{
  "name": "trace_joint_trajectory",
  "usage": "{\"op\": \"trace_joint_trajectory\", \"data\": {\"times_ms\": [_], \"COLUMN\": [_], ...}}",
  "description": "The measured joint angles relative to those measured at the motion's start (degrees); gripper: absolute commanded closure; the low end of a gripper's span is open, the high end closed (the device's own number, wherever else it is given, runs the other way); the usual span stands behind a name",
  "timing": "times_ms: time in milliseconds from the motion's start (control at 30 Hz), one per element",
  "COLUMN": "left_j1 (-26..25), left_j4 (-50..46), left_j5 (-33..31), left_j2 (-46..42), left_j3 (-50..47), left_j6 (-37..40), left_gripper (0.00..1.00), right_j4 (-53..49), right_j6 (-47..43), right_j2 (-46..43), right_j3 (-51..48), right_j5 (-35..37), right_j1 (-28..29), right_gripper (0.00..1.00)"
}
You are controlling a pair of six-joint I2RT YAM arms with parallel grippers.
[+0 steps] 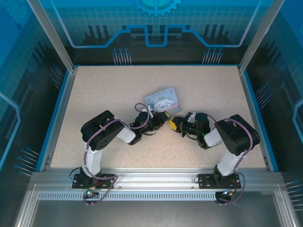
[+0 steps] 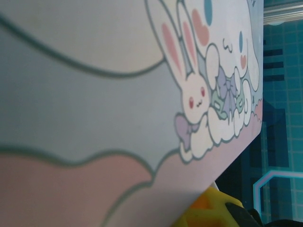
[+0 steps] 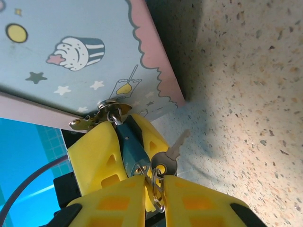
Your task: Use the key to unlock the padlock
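- Up close on R wrist cam: right gripper point(image 3: 154, 182) part open, its yellow tips around the key's ring point(image 3: 158, 194), not yet pinching it. Blade points up-right over the speckled table point(image 3: 246, 94).
- Just beyond, left gripper point(image 3: 127, 135) clamps the padlock point(image 3: 131, 151), dark body btwn its yellow fingers point(image 3: 94, 156).
- Padlock shackle hooked thru brassy hasp point(image 3: 102, 115) on edge of cartoon tin point(image 3: 71, 56).
- L wrist cam: tin's bunny print v. close.
- Top cam: both arms meet at tin's near edge, mid-table.
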Motion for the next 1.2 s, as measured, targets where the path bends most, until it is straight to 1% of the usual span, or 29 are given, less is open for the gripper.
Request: {"op": "trace_joint_trajectory", "data": {"times_ms": [100, 200, 300, 433, 667, 1000, 1200], "left_j1": [0.0, 0.0, 0.0, 0.0, 0.0, 0.1, 0.2], "left_j4": [0.0, 0.1, 0.1, 0.3, 0.3, 0.3, 0.4], "left_j5": [0.0, 0.0, 0.0, 0.0, 0.0, 0.0, -0.9], "left_j2": [0.0, 0.0, 0.0, 0.0, 0.0, 0.1, 0.1], "left_j3": [0.0, 0.0, 0.0, 0.0, 0.0, 0.0, 0.0], "left_j6": [-0.1, -0.1, -0.3, -0.7, -0.7, -0.8, -1.1], "left_gripper": [1.00, 1.00, 1.00, 1.00, 1.00, 1.00, 1.00], "right_j4": [0.1, -0.1, -0.5, -0.8, -0.5, -0.5, -3.0], "right_j6": [0.0, 0.0, -0.1, -0.2, -0.6, -0.5, -3.6], "right_j2": [0.0, -0.2, -0.8, -1.7, -2.1, -2.0, -1.2], "right_j3": [-0.2, -0.5, -1.0, -1.7, -1.8, -1.4, 0.9], "right_j5": [0.5, 0.9, 1.1, 1.3, 1.2, 1.2, 0.1], "right_j1": [0.0, 0.0, 0.0, 0.0, 0.0, 0.0, -0.9], "right_gripper": [0.79, 0.74, 0.72, 0.81, 1.00, 1.00, 1.00]}}
